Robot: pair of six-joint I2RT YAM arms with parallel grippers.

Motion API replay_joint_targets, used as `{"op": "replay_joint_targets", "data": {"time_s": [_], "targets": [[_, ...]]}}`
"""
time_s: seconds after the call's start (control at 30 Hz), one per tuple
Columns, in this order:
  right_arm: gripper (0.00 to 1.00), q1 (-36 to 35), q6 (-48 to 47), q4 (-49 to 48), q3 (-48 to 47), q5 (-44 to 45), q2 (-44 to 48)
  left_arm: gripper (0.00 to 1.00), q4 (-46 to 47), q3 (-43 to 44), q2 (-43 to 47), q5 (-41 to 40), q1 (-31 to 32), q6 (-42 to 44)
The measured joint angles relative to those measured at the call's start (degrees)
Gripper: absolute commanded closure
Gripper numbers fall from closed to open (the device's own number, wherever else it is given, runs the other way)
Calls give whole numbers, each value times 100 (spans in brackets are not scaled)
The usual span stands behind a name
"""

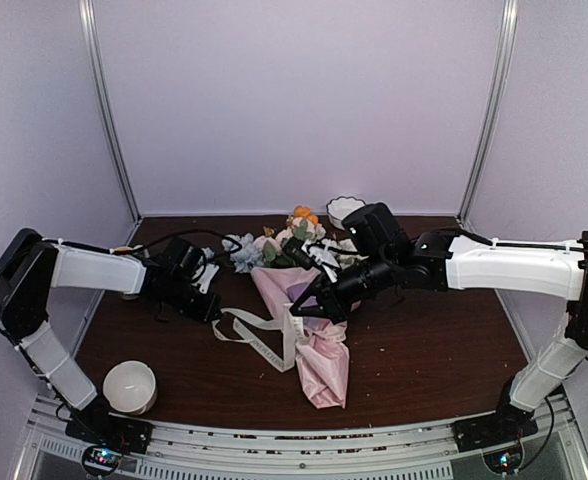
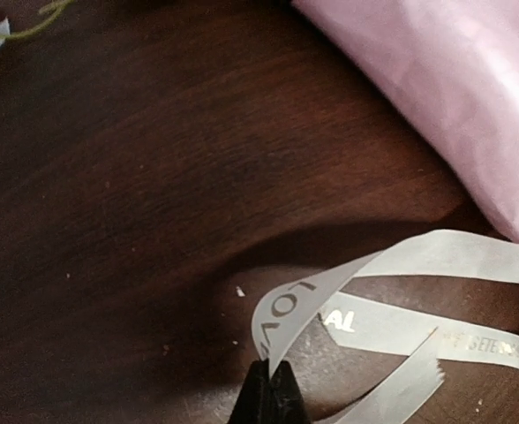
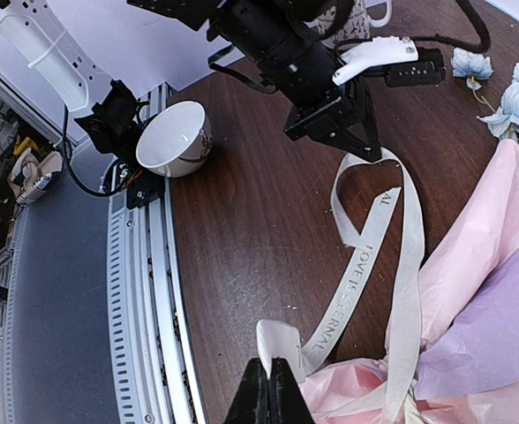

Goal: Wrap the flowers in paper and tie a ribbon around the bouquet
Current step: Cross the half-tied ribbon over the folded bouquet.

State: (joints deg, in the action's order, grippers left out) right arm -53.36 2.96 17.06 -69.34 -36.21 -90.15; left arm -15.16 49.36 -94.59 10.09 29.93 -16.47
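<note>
The bouquet lies on its side near the middle of my dark brown wood-grain counter, in a booth of plain pale lilac walls with thin metal posts at the back corners. Its long axis runs from the far side toward my bases, slanting a little to my right as it comes near. The flowers, white, pale blue, pink and orange, point at the back wall, and the crumpled tail of the pink-lilac paper points at the near edge. The cream ribbon, printed with lettering, curls in loops on the counter just left of the paper and touches its side. My left gripper is pinched together on a fold of the ribbon, low over the wood beside the paper. My right gripper is closed on the ribbon partway along, right at the paper's edge. A white bowl stands at the near left corner, well apart from the bouquet, and a second white bowl stands by the back wall just beyond the flowers. A grooved metal rail borders the near edge.
</note>
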Motion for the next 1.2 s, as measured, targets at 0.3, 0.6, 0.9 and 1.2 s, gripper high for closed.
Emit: {"op": "replay_joint_targets", "data": {"time_s": [0.3,0.6,0.9,1.2], "targets": [[100,258,304,4,-20,398,-15,100,-455,96,2264,981,973,1141],[100,610,695,33,-619,848,-619,100,-1768,1453,2354,2068,2411,3071],[100,859,881,96,-1029,946,-933,100,-3064,4911,-374,2798,3318,5132],[100,887,739,289,-1108,949,-977,100,-3899,6822,-2404,3091,3836,6247]]}}
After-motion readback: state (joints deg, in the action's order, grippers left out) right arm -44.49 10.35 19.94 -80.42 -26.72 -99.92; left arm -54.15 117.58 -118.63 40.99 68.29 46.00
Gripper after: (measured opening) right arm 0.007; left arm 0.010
